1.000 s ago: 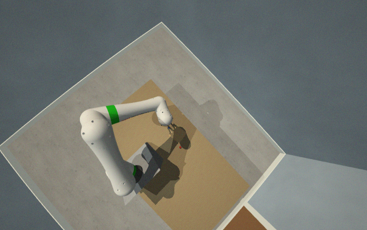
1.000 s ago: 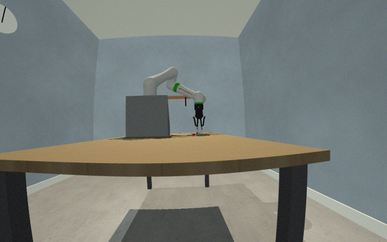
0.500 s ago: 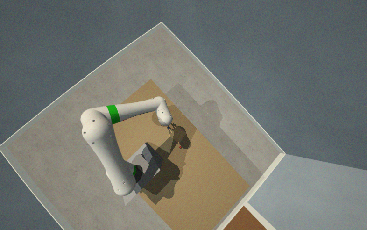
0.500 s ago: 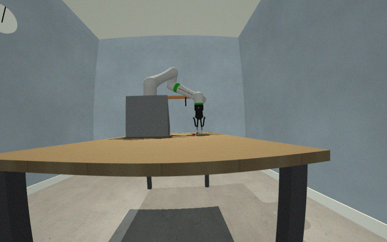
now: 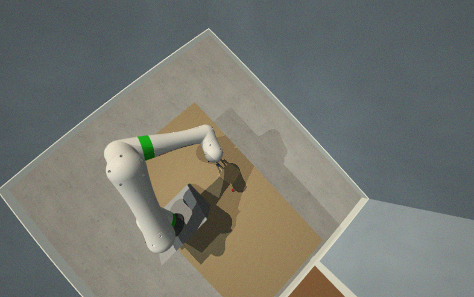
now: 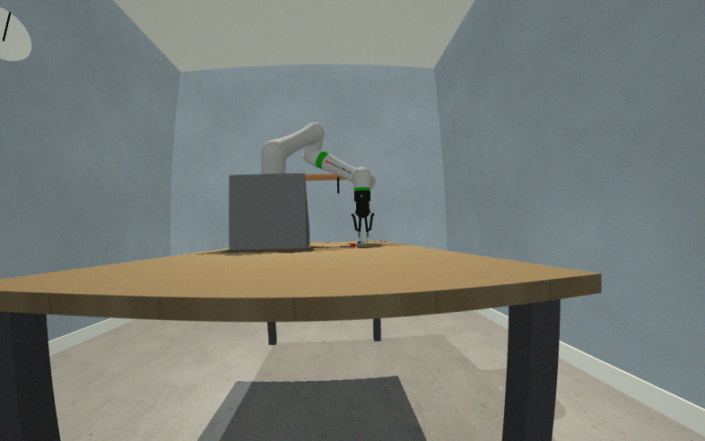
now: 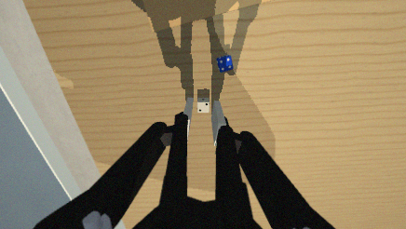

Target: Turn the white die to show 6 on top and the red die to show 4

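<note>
In the wrist view the white die [image 7: 203,105] lies on the wooden surface between the tips of my gripper [image 7: 202,108]. The fingers stand narrow on either side of it with a small gap, so the gripper is open around the die. Its pips can be made out. The blue die [image 7: 224,63] lies a little beyond and to the right, apart from the white die. The red die [image 5: 233,190] lies farther off outside the wrist view and shows in the exterior view [image 6: 352,245]. The gripper [image 6: 362,237] points straight down, close to the table. I cannot make out the mat's edges.
A grey pedestal block [image 6: 268,211] carries the arm's base, left of the dice. The table edge and the floor show at the left of the wrist view [image 7: 28,116]. The arm's shadow covers the dice area.
</note>
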Controlling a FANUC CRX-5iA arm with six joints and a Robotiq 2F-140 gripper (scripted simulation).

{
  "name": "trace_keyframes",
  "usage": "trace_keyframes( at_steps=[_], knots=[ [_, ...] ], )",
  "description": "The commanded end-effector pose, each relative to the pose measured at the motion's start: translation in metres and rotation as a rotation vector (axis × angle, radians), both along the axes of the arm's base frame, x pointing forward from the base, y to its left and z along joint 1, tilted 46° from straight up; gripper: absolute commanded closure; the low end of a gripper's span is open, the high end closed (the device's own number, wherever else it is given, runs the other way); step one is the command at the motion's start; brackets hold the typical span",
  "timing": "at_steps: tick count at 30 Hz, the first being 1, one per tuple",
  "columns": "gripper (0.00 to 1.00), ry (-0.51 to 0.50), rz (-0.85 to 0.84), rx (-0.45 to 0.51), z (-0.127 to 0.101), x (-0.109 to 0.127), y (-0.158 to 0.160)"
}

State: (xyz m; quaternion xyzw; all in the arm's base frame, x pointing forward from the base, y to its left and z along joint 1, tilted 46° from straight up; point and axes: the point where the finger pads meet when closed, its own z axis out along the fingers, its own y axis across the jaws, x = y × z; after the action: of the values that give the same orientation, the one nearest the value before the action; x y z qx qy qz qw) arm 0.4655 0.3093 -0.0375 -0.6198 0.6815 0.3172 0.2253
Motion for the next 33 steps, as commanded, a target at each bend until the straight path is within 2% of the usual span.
trace_keyframes(
  at_steps=[1,15,16,33],
  knots=[
    [0.81,0.000,0.000,0.000,0.0001,0.0002,-0.0002],
    [0.81,0.000,0.000,0.000,0.0001,0.0002,-0.0002],
    [0.93,0.000,0.000,0.000,0.0001,0.0002,-0.0002],
    [0.93,0.000,0.000,0.000,0.0001,0.0002,-0.0002]
  ],
)
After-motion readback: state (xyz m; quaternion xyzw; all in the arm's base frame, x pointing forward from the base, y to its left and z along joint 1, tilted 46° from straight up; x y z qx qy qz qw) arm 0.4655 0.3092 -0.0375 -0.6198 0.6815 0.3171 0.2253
